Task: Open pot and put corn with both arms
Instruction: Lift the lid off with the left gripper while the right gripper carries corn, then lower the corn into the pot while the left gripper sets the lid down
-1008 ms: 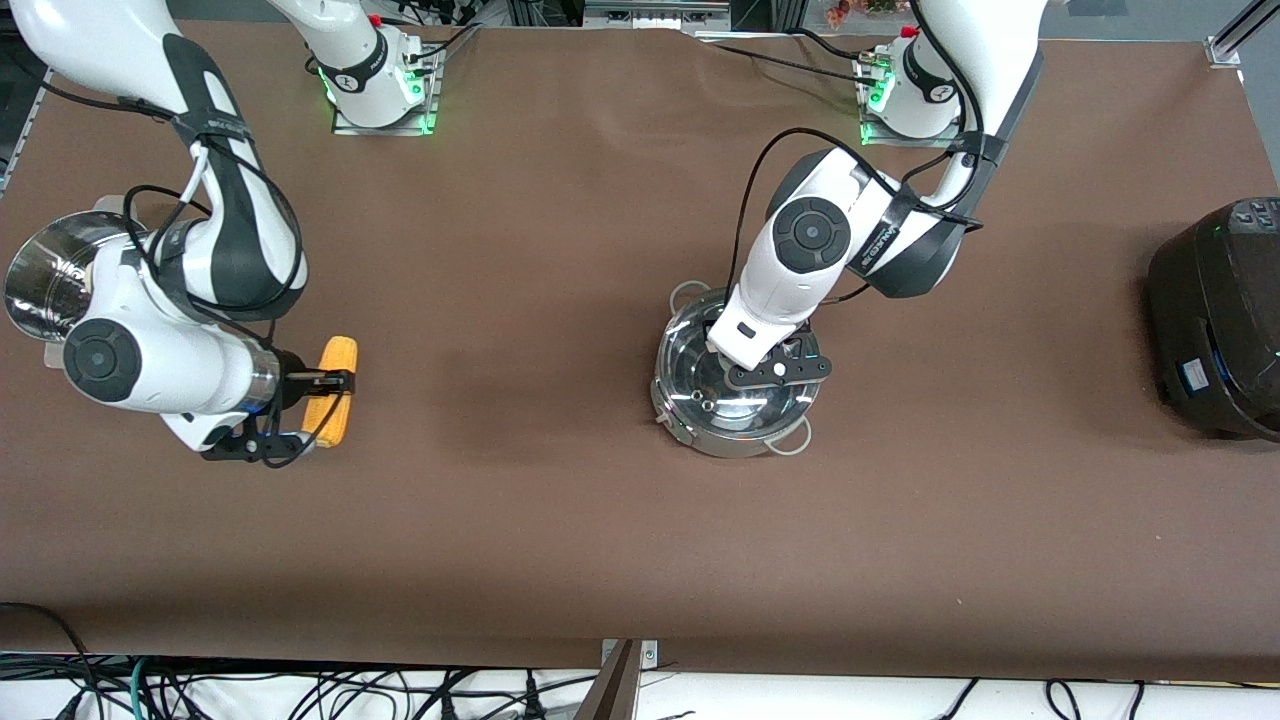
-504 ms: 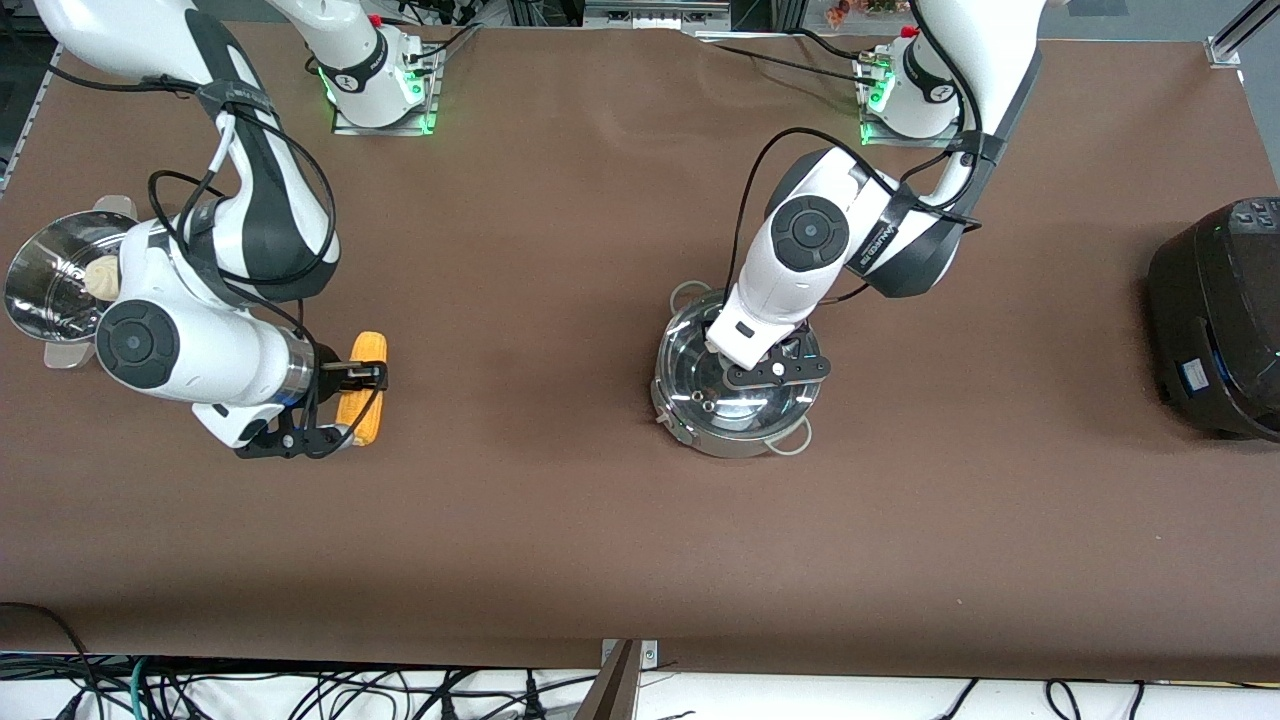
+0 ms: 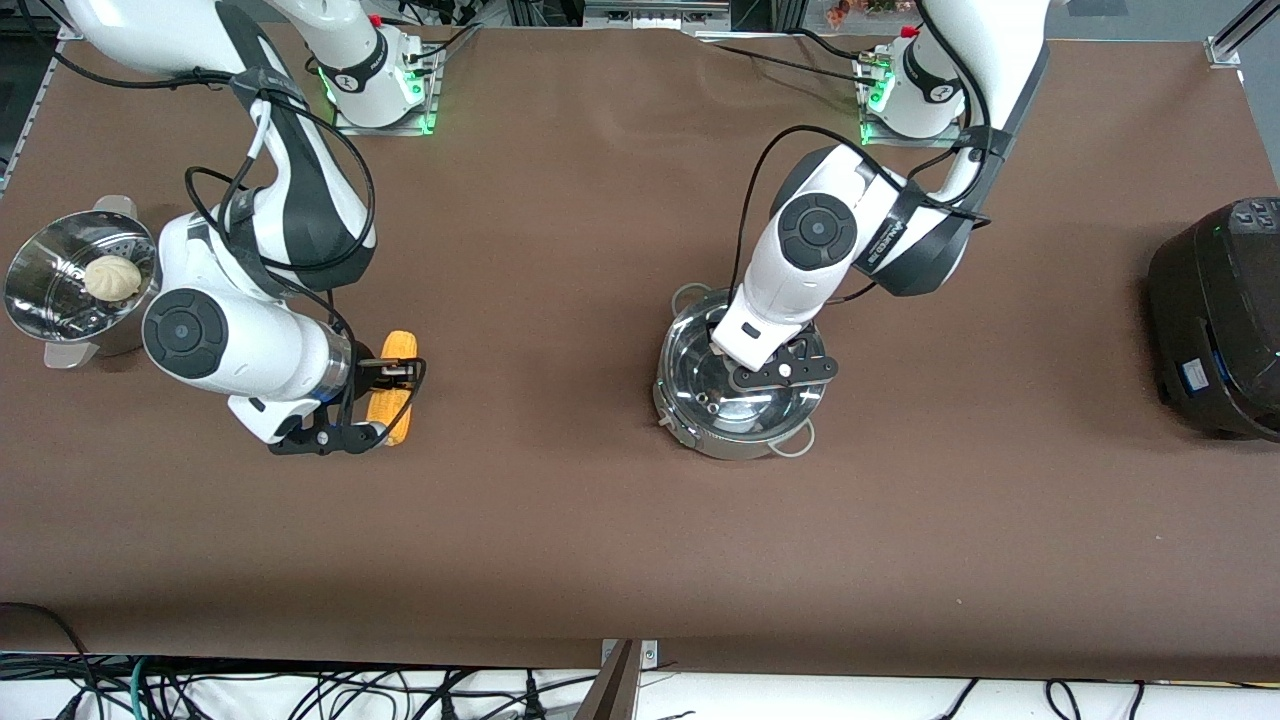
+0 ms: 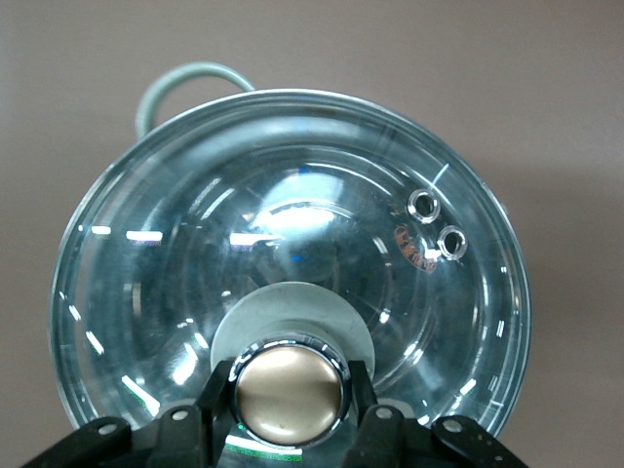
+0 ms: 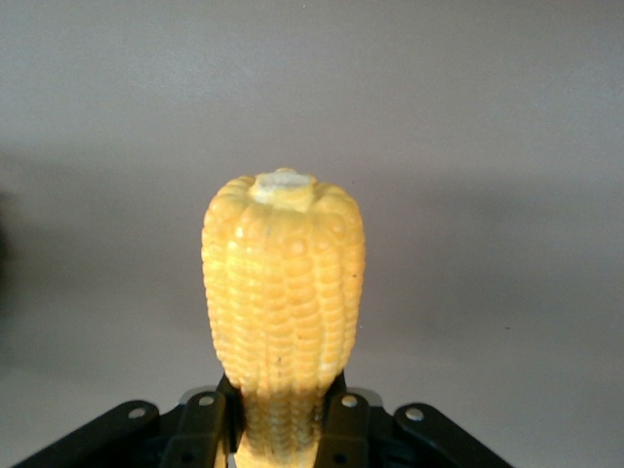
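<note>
The steel pot [image 3: 700, 432] stands mid-table with its glass lid [image 3: 690, 365] on it. My left gripper [image 3: 745, 362] is over the pot, shut on the lid's copper knob [image 4: 290, 392]. One black finger [image 4: 218, 392] shows on each side of the knob. The lid [image 4: 292, 234] covers the pot, and a pale loop handle [image 4: 185, 83] sticks out past it. My right gripper [image 3: 385, 388] is shut on the yellow corn [image 3: 398, 350] near its thin end and holds it over bare table between the steamer and the pot. The corn [image 5: 283, 283] points away from the right gripper [image 5: 281, 417].
A perforated steel steamer [image 3: 35, 300] with a pale bun [image 3: 108, 277] in it stands at the right arm's end of the table. A large black cooker [image 3: 1215, 320] stands at the left arm's end.
My right arm has carried the corn away from the steamer and toward the pot, uncovering the steamer and bun. My left gripper has stayed on the lid knob, shifting only slightly.
</note>
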Action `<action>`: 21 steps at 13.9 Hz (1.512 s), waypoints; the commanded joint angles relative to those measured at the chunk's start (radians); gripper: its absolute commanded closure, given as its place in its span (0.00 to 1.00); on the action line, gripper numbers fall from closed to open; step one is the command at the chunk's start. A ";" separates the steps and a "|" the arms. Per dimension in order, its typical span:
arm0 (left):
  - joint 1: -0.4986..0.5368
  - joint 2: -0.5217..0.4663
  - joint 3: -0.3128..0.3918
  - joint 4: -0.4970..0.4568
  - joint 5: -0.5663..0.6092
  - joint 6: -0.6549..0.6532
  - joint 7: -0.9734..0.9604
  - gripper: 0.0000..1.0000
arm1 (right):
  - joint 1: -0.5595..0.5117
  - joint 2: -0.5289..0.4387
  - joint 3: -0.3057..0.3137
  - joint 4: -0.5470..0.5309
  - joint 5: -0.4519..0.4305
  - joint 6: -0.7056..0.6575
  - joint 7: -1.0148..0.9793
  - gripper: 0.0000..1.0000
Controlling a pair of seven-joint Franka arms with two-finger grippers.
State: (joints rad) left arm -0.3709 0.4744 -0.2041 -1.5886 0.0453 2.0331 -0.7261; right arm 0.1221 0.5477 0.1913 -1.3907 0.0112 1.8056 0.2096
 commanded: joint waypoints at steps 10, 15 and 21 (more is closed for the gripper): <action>0.200 -0.169 0.071 -0.069 -0.033 -0.114 0.440 1.00 | 0.229 0.073 0.000 0.182 0.009 -0.016 0.382 1.00; 0.349 -0.198 0.101 -0.177 -0.045 -0.068 0.799 1.00 | 0.401 0.187 -0.003 0.346 0.006 0.069 0.617 1.00; 0.426 -0.133 0.179 -0.269 -0.048 0.184 1.089 1.00 | 0.524 0.287 -0.001 0.420 0.007 0.283 0.738 1.00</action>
State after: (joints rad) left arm 0.0300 0.3323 -0.0360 -1.8264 0.0237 2.1282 0.2604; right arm 0.6194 0.7734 0.1951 -1.0472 0.0131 2.0523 0.9207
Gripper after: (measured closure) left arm 0.493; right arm 0.674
